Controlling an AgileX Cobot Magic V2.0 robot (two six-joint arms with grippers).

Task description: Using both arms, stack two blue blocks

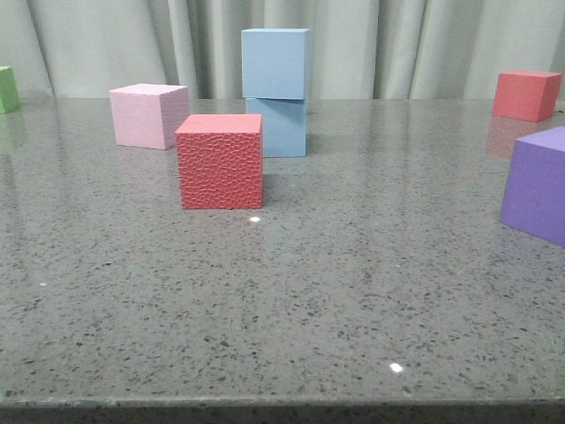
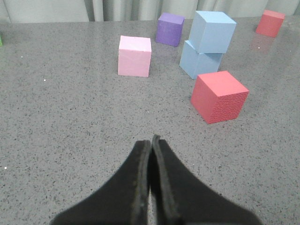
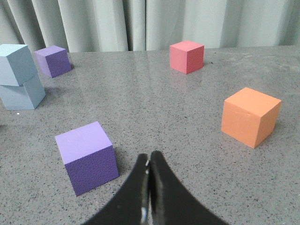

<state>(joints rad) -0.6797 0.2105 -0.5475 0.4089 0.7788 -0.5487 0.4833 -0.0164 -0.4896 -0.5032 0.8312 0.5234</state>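
Two light blue blocks stand as a stack at the back middle of the table. The upper blue block rests on the lower blue block, turned a little and shifted left. The left wrist view shows the upper one on the lower one, and the right wrist view shows them too. My left gripper is shut and empty, well short of the stack. My right gripper is shut and empty, over bare table. Neither gripper shows in the front view.
A red textured cube stands just in front of the stack, a pink cube to its left. A purple cube sits at right, a red cube far right, a green one far left. An orange cube lies near my right gripper.
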